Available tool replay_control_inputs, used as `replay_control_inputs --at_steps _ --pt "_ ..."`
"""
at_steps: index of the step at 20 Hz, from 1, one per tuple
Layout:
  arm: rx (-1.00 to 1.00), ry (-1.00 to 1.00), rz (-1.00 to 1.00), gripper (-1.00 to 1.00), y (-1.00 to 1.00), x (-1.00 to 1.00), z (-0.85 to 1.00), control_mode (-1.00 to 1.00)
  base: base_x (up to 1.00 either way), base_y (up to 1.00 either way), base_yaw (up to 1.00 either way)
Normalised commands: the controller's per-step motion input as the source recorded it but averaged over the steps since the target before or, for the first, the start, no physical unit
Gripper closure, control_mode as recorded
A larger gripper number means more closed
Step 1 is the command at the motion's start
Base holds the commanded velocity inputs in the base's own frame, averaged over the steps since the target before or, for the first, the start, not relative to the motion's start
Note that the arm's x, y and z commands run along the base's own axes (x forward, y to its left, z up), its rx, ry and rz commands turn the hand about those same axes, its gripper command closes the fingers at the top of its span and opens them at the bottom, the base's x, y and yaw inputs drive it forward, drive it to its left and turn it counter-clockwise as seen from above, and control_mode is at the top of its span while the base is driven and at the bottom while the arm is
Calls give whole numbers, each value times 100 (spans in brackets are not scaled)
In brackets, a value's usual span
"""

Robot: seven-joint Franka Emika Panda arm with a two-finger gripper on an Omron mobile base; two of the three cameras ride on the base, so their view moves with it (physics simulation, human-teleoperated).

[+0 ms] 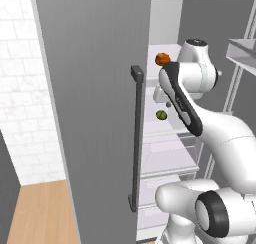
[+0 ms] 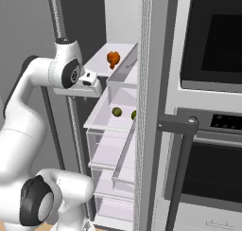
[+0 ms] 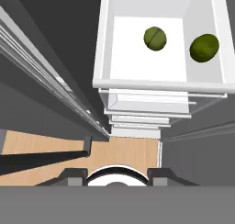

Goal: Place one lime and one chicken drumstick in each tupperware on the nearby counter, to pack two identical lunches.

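Nothing is judged packed yet: two limes lie at 1 o'clock, a drumstick above; the gripper's state cannot be told.

Lime on fridge shelf; drumstick above.

We are looking at flat, even, rendered light, with no visible source; the white fridge shelves are reading brightest while the grey door is sitting in dull mid-tone; shadows are staying soft and faint; we are seeing no glare and no blur; straight edges are showing slightly jagged; the limes are looking crisp.
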Motion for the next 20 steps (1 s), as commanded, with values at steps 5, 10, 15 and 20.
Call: replay_control_inputs --at_steps 5,10,15,20 --pt "1 -28 -2 -100 -12 -1 42 -100 0 0 0" --pt "1 -62 -2 -100 -25 4 93 -100 0 0 0" --pt "0 -31 -8 -100 -21 64 40 -100 0 0 0" --pt "0 -7 -9 -100 -35 78 -7 -100 0 0 0"
